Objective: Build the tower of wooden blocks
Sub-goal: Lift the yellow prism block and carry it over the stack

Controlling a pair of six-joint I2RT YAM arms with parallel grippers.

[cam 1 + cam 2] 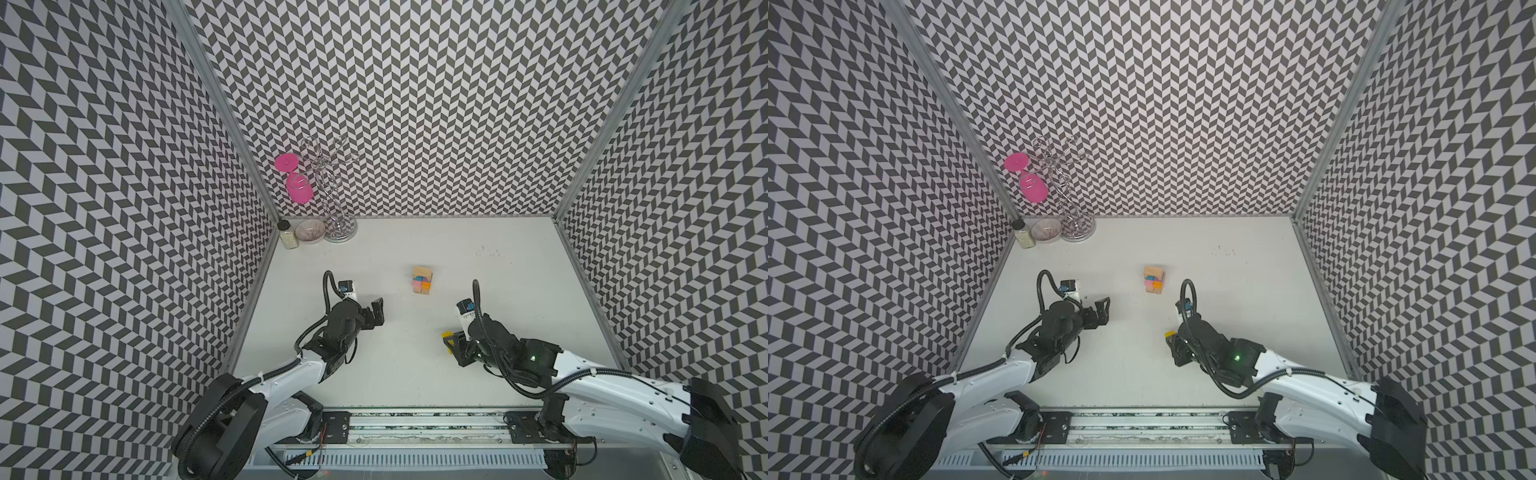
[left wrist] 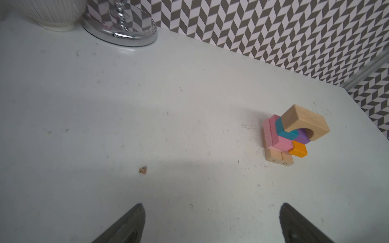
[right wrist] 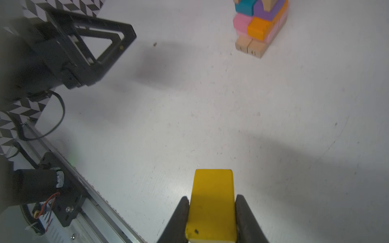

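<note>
Right fingers (image 3: 181, 216) grip the yellow block (image 3: 212, 189); the tower (image 1: 423, 281) stands well apart, mid-counter.
The tower has tan bars (image 2: 279, 157) at its base, then pink, orange, teal and purple blocks, with a tan arch (image 2: 303, 120) on top. The left fingers (image 2: 126, 225) are spread wide over the bare counter (image 1: 415, 374), holding nothing.

table (image 2: 147, 105): matt white, scuffed, small dark specks. tower (image 2: 294, 134): 2 base bars and arch are bare wood with visible grain; the pink, teal, purple and orange pieces have smooth satin paint. yellow block (image 3: 212, 189): smooth paint, 1 dark chip. right gripper (image 3: 212, 197): matt black fingers (image 3: 179, 218). rack (image 1: 340, 233), upper left in both top views: glossy chrome metal. goblet (image 1: 299, 192): shiny pink.
</note>
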